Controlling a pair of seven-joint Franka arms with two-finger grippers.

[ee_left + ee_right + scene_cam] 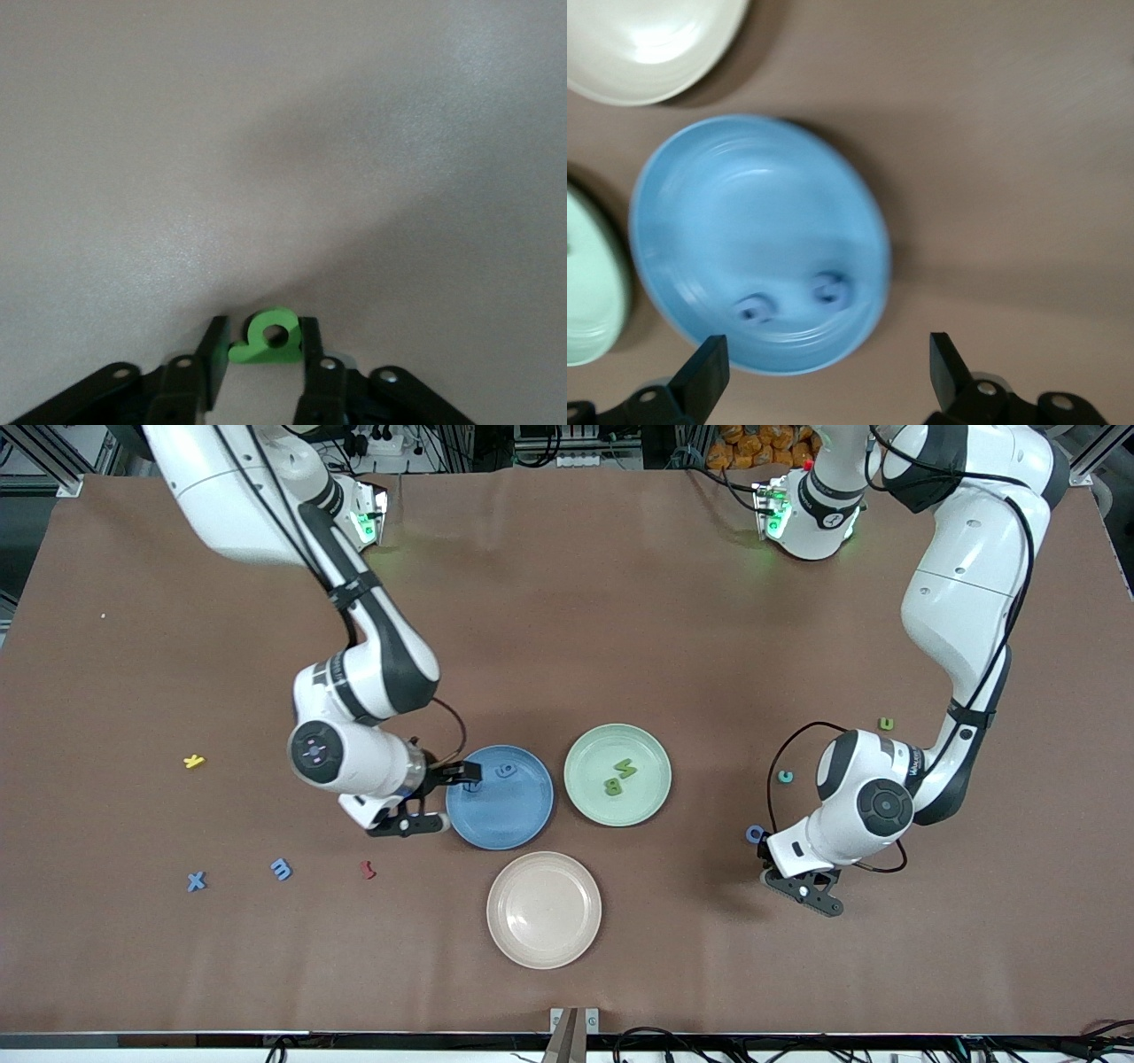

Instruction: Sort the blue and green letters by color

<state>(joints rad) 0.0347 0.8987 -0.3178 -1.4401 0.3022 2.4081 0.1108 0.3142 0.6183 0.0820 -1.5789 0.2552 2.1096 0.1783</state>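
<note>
My left gripper [802, 887] is closing on a green letter [270, 341], low over the bare table at the left arm's end; the letter is hidden in the front view. A blue letter [755, 833] lies beside it. My right gripper [436, 801] is open and empty at the rim of the blue plate [500, 815], which holds two blue letters [506, 771], also seen in the right wrist view [830, 288]. The green plate [647, 797] holds two green letters [619, 776]. Two more blue letters [281, 869] lie toward the right arm's end.
An empty cream plate [543, 910] sits nearer the front camera than the other two plates. A teal letter [785, 776] and a green letter [885, 724] lie near the left arm. A yellow letter [194, 761] and a dark red letter [367, 869] lie toward the right arm's end.
</note>
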